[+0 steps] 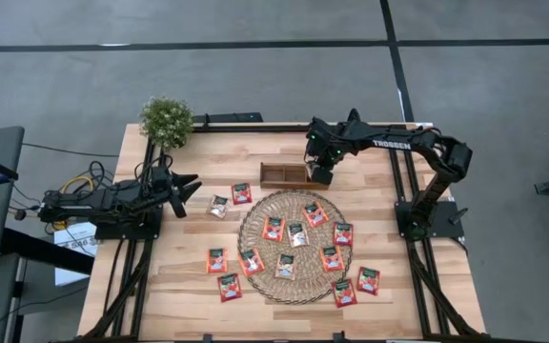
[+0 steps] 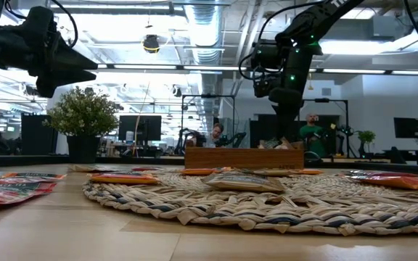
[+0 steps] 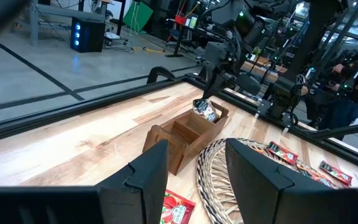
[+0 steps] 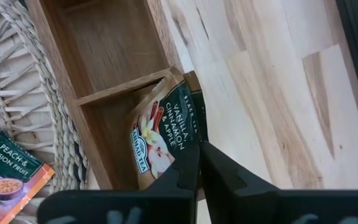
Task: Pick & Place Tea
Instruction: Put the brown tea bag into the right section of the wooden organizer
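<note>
Tea sachet [image 4: 163, 127] label: right wrist only

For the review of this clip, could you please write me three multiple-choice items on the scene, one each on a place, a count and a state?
1. Where is the right gripper?
A. over the potted plant
B. at the wooden tray's end compartment
C. over the mat's middle

2. How many compartments does the wooden tray show?
A. three
B. four
C. six

3. What is the state of the right gripper's fingers?
A. wide open and empty
B. shut on a tea sachet
C. shut on the mat's rim

Key:
1 B, the high view shows it at the tray's end.
2 A, two dividers split the tray.
3 B, the right wrist view shows the tea sachet pinched, tilted in the compartment.
</note>
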